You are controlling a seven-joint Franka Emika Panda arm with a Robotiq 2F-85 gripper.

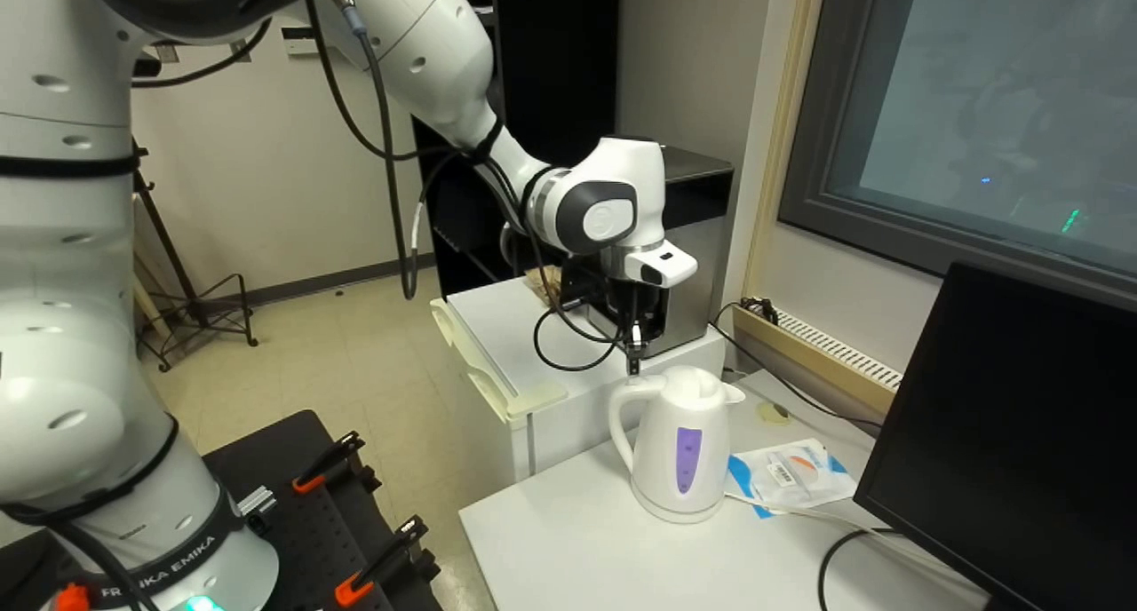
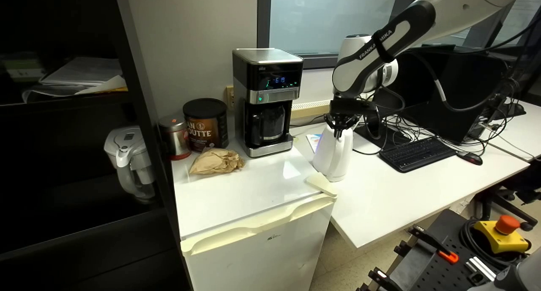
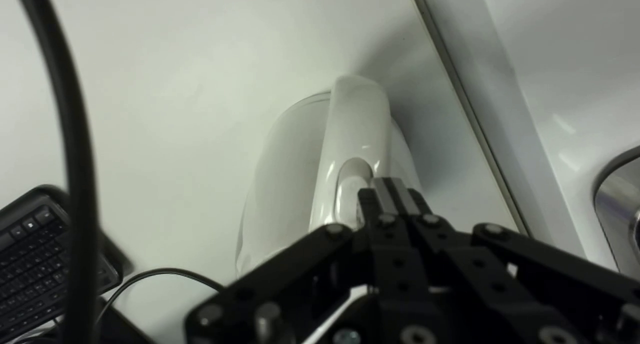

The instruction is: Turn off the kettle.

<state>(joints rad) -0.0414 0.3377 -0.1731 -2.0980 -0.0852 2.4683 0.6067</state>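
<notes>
Beside the fridge (image 2: 262, 255), white desk (image 1: 568, 549): bears the kettle (image 1: 666, 451) close to the edge that runs along the fridge, with a flat packet (image 1: 795, 473) just beyond, on the side toward the window (image 1: 995, 122).

Kettle: white, upright, apparently plastic; stiff, smooth enough to slip in a pinch, probably light if drained and heavier with water (the level behind its purple strip (image 1: 688, 460) cannot be read), so the loop handle (image 3: 357, 124) would be where to take hold if it had to be lifted.

Gripper (image 3: 396, 184): fingers lying together side by side, with nothing seen between them; the tips point down at the handle's upper bend, touching or just above it, which of the two is unclear.

Spout (image 1: 735, 394): toward the window side, directly opposite the handle; the kettle's long axis runs vertical, with no lean.

Inset (image 3: 350, 196): set in the handle's top, just beside the fingertips in the wrist view, probably the switch; a short push with the joined tips should do, kept gentle, since a hard shove could slide the kettle.
</notes>
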